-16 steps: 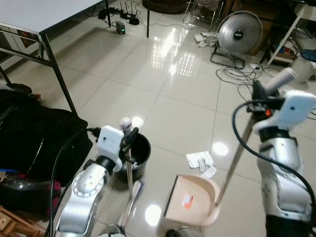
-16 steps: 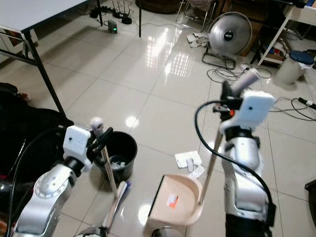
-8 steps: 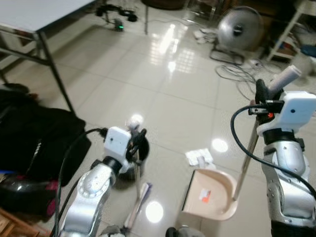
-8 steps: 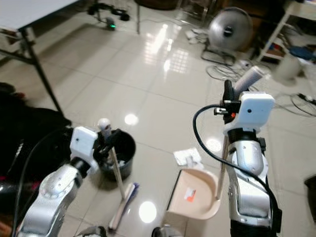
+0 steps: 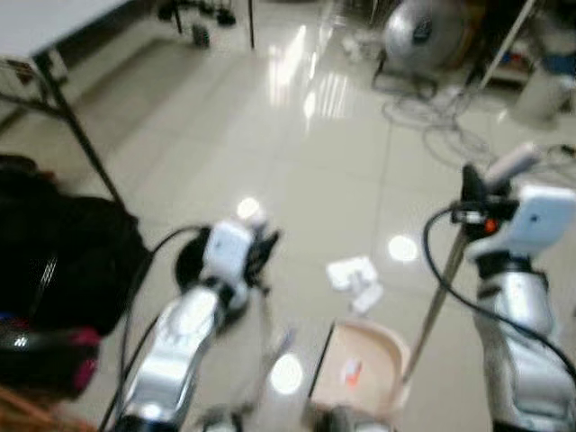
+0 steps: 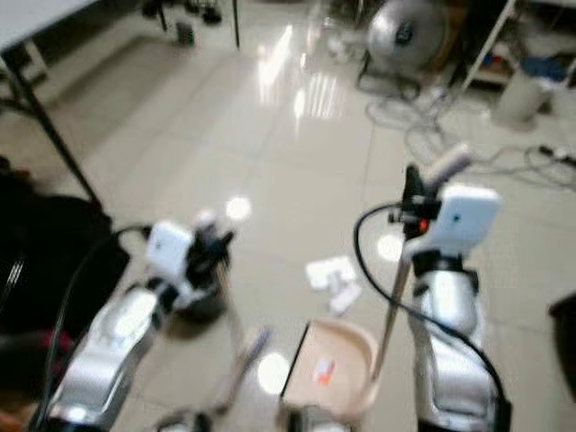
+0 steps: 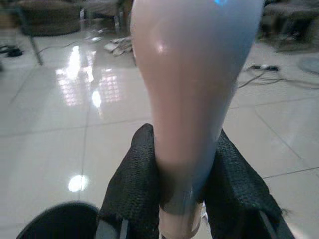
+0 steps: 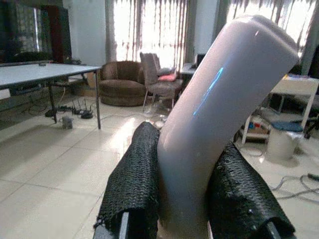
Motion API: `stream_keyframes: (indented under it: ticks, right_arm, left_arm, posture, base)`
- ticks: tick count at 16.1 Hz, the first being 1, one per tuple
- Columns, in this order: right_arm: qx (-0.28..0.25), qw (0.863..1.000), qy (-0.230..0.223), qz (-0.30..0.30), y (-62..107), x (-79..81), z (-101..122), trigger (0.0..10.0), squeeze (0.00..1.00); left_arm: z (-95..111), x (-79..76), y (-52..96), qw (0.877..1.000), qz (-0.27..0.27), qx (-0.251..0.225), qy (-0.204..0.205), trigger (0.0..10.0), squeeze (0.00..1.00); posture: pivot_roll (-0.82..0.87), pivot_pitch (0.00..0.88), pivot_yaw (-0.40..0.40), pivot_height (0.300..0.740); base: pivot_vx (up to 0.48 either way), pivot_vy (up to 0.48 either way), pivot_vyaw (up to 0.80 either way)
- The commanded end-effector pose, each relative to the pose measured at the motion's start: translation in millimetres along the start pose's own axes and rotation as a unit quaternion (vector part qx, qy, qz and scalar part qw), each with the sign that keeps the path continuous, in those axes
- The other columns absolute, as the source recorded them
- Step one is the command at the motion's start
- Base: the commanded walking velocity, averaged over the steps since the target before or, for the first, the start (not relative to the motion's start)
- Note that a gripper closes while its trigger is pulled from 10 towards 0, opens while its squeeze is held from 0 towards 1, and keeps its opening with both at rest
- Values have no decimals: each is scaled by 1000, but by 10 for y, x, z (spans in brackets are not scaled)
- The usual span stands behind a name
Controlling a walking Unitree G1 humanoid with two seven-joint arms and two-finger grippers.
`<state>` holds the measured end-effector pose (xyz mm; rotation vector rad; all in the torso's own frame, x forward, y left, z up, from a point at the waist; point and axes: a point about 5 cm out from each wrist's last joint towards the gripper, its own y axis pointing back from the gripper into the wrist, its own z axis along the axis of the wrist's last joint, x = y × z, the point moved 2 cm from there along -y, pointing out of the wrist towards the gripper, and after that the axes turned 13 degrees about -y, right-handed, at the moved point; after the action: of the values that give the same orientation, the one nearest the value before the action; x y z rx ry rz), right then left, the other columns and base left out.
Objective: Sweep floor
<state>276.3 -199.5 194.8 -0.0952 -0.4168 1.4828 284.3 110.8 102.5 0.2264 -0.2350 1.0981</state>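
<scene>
Dustpan (image 5: 355, 369) sits on the floor nearest, mouth facing left, broom (image 6: 241, 360) head just left of it. Left pincer (image 7: 182, 184) pinches the broom handle near its rounded top; right pincer (image 8: 182, 189) pinches the dustpan handle (image 5: 438, 292) at its grip. Both tools look light, with stiff but long, smooth plastic poles: likely to twist in the pads, so hold near the top and steer gently. Crumpled paper (image 5: 353, 274) lies just beyond the pan, black bin (image 5: 193, 265) behind the left arm. Paper is light and should sweep easily.

Floor fan (image 5: 423, 31), black bag (image 5: 54, 261)
</scene>
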Motion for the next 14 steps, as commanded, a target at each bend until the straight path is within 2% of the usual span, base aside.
stream_keyframes:
  ticks: [1, 3, 6, 7, 10, 11, 12, 14]
  right_arm:
    - [-3, 1000, 3, -14, 15, -112, 66, 10000, 0]
    - [-7, 1000, 1, -14, -57, -94, 68, 10000, 0]
    - [-10, 1000, -13, 10, -162, 39, 92, 10000, 0]
    - [-5, 999, -25, 18, -178, 50, 84, 10000, 0]
    - [9, 998, -60, -22, -131, -48, 22, 10000, 0]
    - [19, 997, -77, -26, -126, -21, -34, 10000, 0]
    - [35, 997, -73, -17, -123, 27, -93, 10000, 0]
    - [52, 995, -80, -22, -119, 27, -160, 10000, 0]
  left_arm:
    - [107, -37, 4, 1000, 2, -22, -9, 10000, 0]
    - [125, 38, 26, 999, 5, -27, -18, 10000, 0]
    - [124, 198, 12, 999, 24, -24, -38, 10000, 0]
    - [110, 222, 4, 999, 23, -14, -30, 10000, 0]
    - [142, 252, 20, 1000, 21, -11, -14, 10000, 0]
    - [167, 331, -6, 999, 36, -14, -20, 10000, 0]
    - [158, 355, -14, 999, 37, -8, -17, 10000, 0]
    - [251, 327, -45, 998, 32, -32, -34, 10000, 0]
  posture:
    - [-74, 171, -83, 740]
    - [-85, 181, -99, 740]
    - [-70, 181, -86, 740]
    - [-44, 185, -77, 740]
    - [-6, 173, -68, 740]
    - [7, 174, -63, 740]
    - [-2, 170, -59, 740]
    - [13, 161, -64, 740]
  base:
    - [0, -315, 0]
    - [0, -315, 0]
    - [0, -300, 0]
    - [0, 0, 0]
    - [0, 480, 0]
    - [0, 0, 0]
    - [0, 0, 0]
    - [0, 0, 0]
